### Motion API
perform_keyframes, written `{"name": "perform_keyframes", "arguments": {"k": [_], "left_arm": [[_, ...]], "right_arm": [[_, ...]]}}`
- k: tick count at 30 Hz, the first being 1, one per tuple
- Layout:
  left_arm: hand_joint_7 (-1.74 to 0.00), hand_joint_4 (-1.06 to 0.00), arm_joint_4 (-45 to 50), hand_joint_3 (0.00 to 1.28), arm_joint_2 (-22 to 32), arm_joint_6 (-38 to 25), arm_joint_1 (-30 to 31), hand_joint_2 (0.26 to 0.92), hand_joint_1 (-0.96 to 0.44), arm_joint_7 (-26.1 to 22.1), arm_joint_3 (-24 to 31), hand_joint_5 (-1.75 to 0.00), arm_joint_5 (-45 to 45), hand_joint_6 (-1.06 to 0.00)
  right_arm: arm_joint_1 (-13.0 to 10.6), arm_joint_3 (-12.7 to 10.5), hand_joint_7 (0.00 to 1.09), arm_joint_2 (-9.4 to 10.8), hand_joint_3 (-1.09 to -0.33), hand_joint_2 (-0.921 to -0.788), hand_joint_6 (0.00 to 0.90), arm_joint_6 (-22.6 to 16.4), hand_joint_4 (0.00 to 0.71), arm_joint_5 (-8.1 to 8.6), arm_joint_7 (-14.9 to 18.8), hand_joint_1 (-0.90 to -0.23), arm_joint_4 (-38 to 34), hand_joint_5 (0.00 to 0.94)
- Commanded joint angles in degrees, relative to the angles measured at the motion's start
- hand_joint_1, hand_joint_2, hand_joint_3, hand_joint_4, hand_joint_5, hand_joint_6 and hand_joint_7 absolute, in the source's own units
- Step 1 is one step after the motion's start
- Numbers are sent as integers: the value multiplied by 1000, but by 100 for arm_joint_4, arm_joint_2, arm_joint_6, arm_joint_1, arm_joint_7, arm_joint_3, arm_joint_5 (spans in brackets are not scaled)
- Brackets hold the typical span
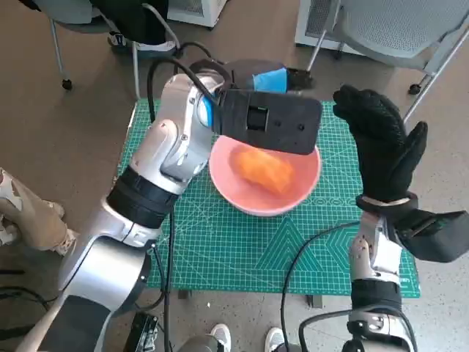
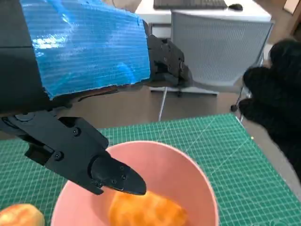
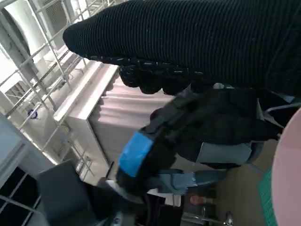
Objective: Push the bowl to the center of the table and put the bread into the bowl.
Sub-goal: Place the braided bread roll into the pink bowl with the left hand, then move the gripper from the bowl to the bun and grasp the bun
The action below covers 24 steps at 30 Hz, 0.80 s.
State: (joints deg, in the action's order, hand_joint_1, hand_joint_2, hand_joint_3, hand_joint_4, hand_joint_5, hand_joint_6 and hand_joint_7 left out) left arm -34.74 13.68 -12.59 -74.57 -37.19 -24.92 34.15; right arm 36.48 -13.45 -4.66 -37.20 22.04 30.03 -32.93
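1. Far left of the head view: a person's leg (image 1: 29,213) on the floor beside the green cutting mat (image 1: 220,242).
2. Left of centre: left hand (image 1: 275,77) raised above the far rim of the pink bowl (image 1: 253,202), blue-taped back up, fingers apart, holding nothing; one black finger (image 2: 113,176) seen from the left wrist camera hanging over the bowl's hollow without touching the bread.
3. Centre: pink bowl resting on the mat near its middle, orange bread (image 1: 265,170) lying inside it on the bottom.
4. Right: right hand (image 1: 381,147) in its black glove, lifted beside the bowl and apart from it, fingers close together, thumb apart, empty.
5. Far right, beyond the table: grey mesh chair (image 1: 396,29).
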Motion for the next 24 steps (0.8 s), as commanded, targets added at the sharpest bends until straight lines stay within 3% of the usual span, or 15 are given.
{"name": "perform_keyframes", "arguments": {"k": [1,8,15,24], "left_arm": [[-12,1,72,15,139,-80,-159,780,-443,70,38,0,46,-166],[-9,1,532,11,447,22,165,780,-438,25,219,1,-119,-163],[-6,1,1824,8,1075,-109,791,779,-420,-270,712,1,-408,-159],[-5,1,3317,0,2010,36,1981,730,-450,-146,1603,1,-722,-160]], "right_arm": [[18,15,437,-16,-782,-921,46,-21,193,-54,-5,-678,-165,2],[75,36,435,19,-786,-921,44,-69,192,-22,41,-670,-274,1],[81,45,436,50,-792,-921,42,-80,190,33,112,-666,-312,0],[105,42,438,86,-799,-921,41,-39,188,98,218,-663,-346,0]]}}
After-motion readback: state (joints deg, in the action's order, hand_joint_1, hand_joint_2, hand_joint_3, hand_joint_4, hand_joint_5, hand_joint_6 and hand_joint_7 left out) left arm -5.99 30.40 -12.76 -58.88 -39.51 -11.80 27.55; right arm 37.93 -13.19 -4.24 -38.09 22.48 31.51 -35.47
